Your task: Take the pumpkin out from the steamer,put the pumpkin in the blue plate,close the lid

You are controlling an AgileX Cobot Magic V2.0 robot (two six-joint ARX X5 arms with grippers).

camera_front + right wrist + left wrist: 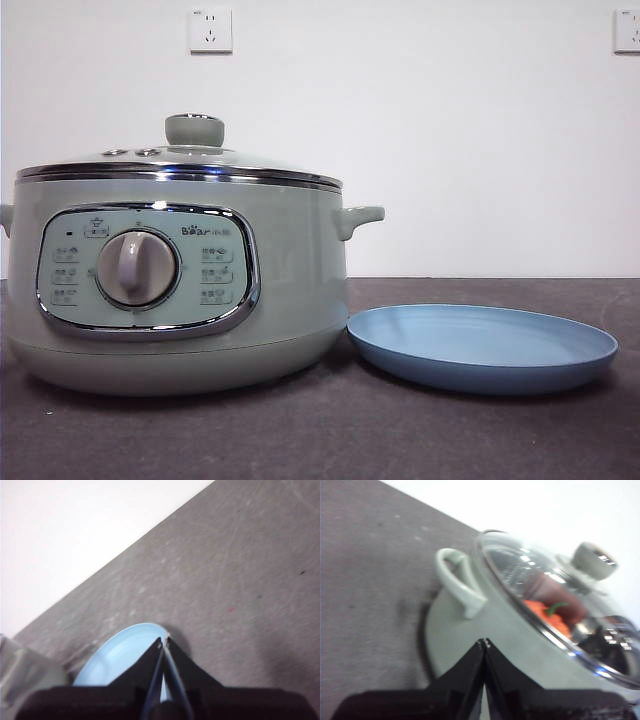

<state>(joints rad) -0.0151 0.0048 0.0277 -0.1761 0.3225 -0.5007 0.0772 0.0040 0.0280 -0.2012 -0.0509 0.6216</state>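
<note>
In the front view we recorded even, bright light and sharp focus; the wall (450, 150) was nearly blown out, and the steamer (290, 300) and plate (480, 350) cast only soft, shallow shadows on the table (400, 430). Small highlights sat on the chrome rim. Both wrist views were blurred and soft. In the left wrist view, glare streaked the lid (520, 565) and knob (592, 560), and the background was overexposed. The right wrist view showed a dim shadow beside the plate.
</note>
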